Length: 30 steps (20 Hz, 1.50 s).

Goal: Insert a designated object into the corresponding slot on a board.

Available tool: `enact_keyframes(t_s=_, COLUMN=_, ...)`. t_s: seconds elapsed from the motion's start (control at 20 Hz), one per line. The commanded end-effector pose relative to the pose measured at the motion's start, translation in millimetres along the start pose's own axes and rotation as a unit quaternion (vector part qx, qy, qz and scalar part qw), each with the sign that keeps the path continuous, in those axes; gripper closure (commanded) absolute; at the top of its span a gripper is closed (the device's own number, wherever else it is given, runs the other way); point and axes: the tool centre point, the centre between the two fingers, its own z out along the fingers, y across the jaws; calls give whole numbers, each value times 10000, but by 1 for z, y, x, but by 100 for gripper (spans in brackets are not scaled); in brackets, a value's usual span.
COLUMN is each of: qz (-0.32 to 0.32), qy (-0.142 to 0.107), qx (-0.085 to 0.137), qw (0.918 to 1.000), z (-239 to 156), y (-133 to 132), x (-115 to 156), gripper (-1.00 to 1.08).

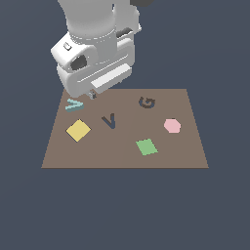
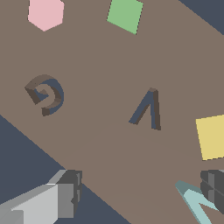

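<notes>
The tool (image 2: pixel 140 194) hangs released, fingers spread wide, over the board's (image 1: pixel 185 151) far corner. The teal V (image 1: pixel 74 104) lies flat just beside one finger (image 2: pixel 214 188), not between them, well apart from the V slot (image 1: pixel 109 120).

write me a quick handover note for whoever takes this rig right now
Gripper: open, holding nothing, low over the board's far corner on the exterior view's left, beside the teal V.
Teal V: flat on the board, not grasped; one finger is close by it in the wrist view.
V slot: empty, near the board's middle, between the yellow diamond and the G recess.
Done: approach to the V.
Left: centre the fingers on the V, grasp, lift, carry it to the slot, line it up, insert.
</notes>
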Motion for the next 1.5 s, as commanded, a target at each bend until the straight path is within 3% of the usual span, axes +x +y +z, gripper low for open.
enact_keyframes(t_s=0.0, qz=-393, qy=-8, qx=1, qw=9992, z=6, y=5, x=-10, gripper=-92)
enact_keyframes(t_s=0.25, qz=-1162, qy=-25, qx=3, qw=9932, z=17, y=17, x=-28, gripper=-92)
enact_keyframes(t_s=0.45, qz=-1782, qy=-39, qx=5, qw=9840, z=26, y=29, x=-41, gripper=-92)
enact_keyframes(t_s=0.95, qz=-3154, qy=-72, qx=6, qw=9489, z=47, y=62, x=-64, gripper=-92)
enact_keyframes(t_s=1.45, qz=-3987, qy=-95, qx=5, qw=9170, z=61, y=87, x=-73, gripper=-92)
